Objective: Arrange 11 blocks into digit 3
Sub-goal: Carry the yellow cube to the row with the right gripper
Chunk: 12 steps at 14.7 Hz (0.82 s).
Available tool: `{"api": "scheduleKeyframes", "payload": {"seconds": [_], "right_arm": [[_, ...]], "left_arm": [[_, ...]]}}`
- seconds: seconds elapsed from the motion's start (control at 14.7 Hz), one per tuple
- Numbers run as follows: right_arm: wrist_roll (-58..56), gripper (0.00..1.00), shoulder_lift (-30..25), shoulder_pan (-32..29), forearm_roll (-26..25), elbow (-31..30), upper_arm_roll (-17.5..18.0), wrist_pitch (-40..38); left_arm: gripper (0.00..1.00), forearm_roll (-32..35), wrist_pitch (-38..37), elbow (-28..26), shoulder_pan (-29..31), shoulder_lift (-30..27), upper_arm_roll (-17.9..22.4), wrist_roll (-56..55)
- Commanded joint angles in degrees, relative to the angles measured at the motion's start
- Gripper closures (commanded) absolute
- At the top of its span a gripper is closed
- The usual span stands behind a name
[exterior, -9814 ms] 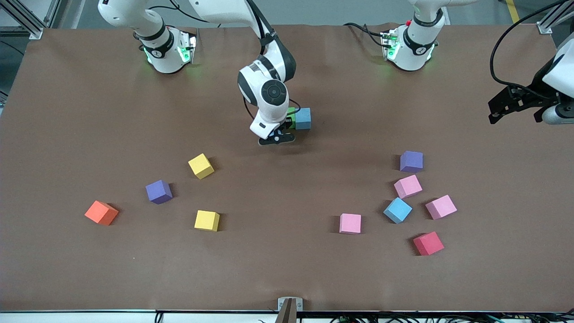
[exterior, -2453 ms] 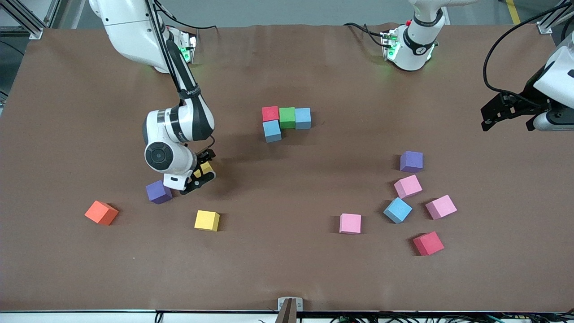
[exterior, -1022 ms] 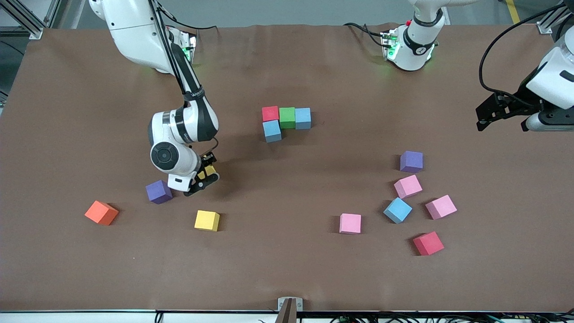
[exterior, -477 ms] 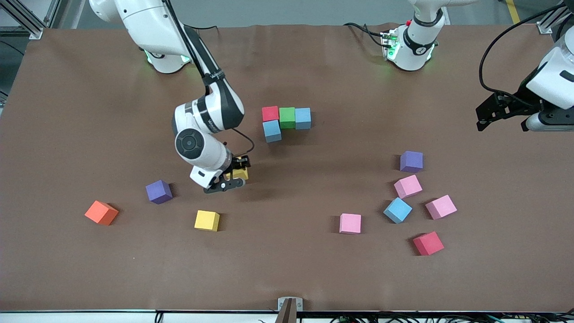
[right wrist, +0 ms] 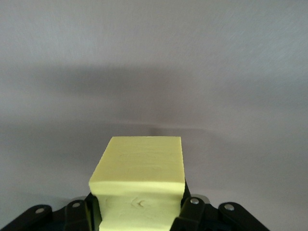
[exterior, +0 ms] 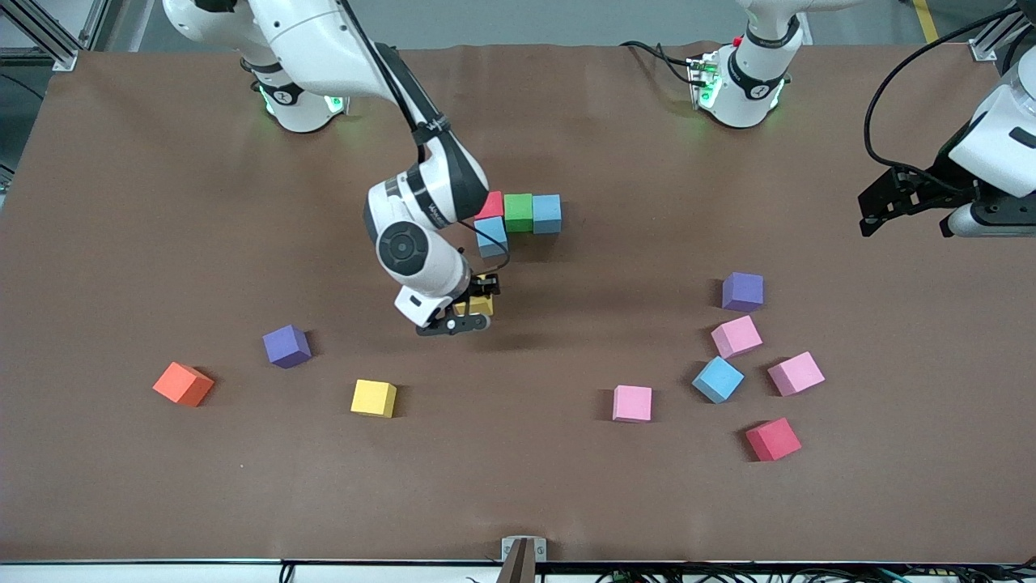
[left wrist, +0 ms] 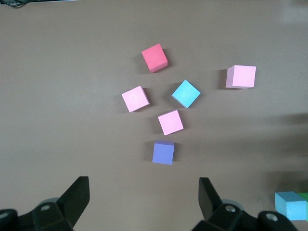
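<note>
My right gripper is shut on a yellow block and holds it over bare table close to the grouped blocks. That yellow block fills the right wrist view between the fingers. The group is a row of red, green and blue, with a second blue block touching the red one, nearer to the camera. My left gripper waits open at the left arm's end of the table. Its fingers have nothing between them.
Loose near the left arm's end lie purple, three pink, blue and red blocks. Toward the right arm's end lie purple, yellow and an orange cube.
My right gripper has carried the yellow block from beside the purple block at the right arm's end toward the grouped blocks. The left arm has shifted slightly toward the table's middle.
</note>
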Motion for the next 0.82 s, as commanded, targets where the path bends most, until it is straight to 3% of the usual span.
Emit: {"api": "scheduleKeyframes", "payload": {"seconds": [0.0,0.75], "right_arm": [[1.5,0.71,1.0,0.7,0.8,1.5,-0.2,-2.1],[3.1,0.70,3.4,4.6,-0.2,3.6,-0.2,-5.5]], "left_arm": [[0.00,-1.1,0.1,-0.1,0.1,-0.1,-0.1,0.9],[0.00,-1.3,0.1,-0.6,0.1,-0.1,-0.1,0.9]]}}
